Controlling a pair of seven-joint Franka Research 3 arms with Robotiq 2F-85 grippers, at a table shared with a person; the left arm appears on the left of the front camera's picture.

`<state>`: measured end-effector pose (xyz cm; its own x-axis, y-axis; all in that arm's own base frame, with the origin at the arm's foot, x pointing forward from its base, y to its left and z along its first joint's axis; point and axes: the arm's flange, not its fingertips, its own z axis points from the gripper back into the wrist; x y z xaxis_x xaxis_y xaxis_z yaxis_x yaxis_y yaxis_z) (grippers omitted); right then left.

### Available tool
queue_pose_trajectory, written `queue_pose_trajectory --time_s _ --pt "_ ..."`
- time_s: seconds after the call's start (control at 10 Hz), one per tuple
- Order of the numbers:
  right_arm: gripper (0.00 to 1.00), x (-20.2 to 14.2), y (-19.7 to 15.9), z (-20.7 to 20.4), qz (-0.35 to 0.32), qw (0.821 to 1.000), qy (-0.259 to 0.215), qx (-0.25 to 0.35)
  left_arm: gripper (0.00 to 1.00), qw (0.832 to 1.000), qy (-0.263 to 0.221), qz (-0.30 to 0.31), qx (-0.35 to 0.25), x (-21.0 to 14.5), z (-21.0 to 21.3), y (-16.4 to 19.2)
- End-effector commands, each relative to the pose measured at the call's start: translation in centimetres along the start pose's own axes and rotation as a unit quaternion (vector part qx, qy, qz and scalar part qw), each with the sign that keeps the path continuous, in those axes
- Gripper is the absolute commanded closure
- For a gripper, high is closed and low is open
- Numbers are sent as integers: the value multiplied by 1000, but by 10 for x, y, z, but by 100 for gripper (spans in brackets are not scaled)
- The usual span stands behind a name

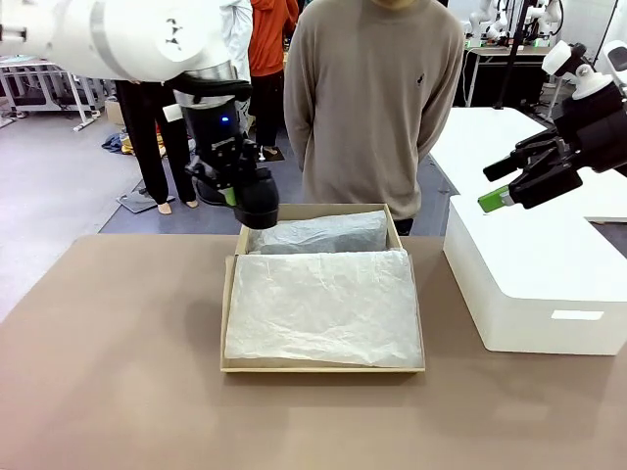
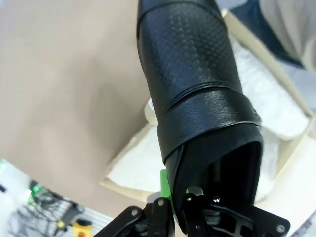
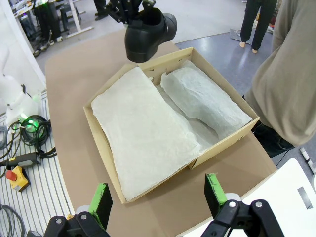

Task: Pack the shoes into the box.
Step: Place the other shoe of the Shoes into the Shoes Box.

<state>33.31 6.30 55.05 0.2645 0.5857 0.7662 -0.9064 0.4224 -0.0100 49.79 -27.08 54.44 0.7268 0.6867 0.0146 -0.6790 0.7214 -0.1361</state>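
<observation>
Your left tool (image 1: 233, 194) is clenched on a glossy black shoe (image 1: 257, 203). In the left wrist view the fingers (image 2: 164, 185) pinch the rim of the shoe's (image 2: 197, 89) opening, with the rest of the shoe pointing away from the camera. From the right wrist view the shoe (image 3: 148, 34) hangs in the air under the left tool (image 3: 129, 7), over the corner of the box (image 3: 227, 140) at the far left as the front view has it, and does not touch it.

The tan cardboard box (image 1: 323, 368) sits in the middle of the bench (image 1: 118, 372), straight in front of the person (image 1: 372, 98) standing at the far side. White tissue paper (image 1: 323, 308) lies flat over the near part of the box. In the far part lies a long bundle wrapped in tissue (image 1: 318, 233); you cannot tell what is inside it.

Your right tool (image 1: 498, 186) is released, its jaws spread wide and holding nothing, and it hovers above the white box (image 1: 529, 284) at the right end of the bench. In its own wrist view the right tool (image 3: 158, 195) looks down on the tan box from well apart.
</observation>
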Motion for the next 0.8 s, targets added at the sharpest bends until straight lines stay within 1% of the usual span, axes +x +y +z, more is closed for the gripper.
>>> queue_pose_trajectory --time_s 0.0,0.1,0.2,0.3,0.4,0.7 --pt "0 1 -4 -1 11 1000 -17 8 100 998 -20 51 -4 -7 3 -26" --pt "0 1 -4 -1 11 1000 -17 8 100 998 -22 64 -6 -16 1 -37" --pt "0 1 -4 -1 11 1000 -17 8 100 996 -42 76 4 -25 -1 -45" --pt "0 1 -4 -1 11 1000 -17 8 100 996 -52 74 13 -30 0 -48" --pt "0 1 -4 -1 11 1000 -17 8 100 998 -14 59 -3 -22 -5 -32" --pt "0 1 -4 -1 11 1000 -17 8 100 998 -14 59 -3 -22 -5 -32"
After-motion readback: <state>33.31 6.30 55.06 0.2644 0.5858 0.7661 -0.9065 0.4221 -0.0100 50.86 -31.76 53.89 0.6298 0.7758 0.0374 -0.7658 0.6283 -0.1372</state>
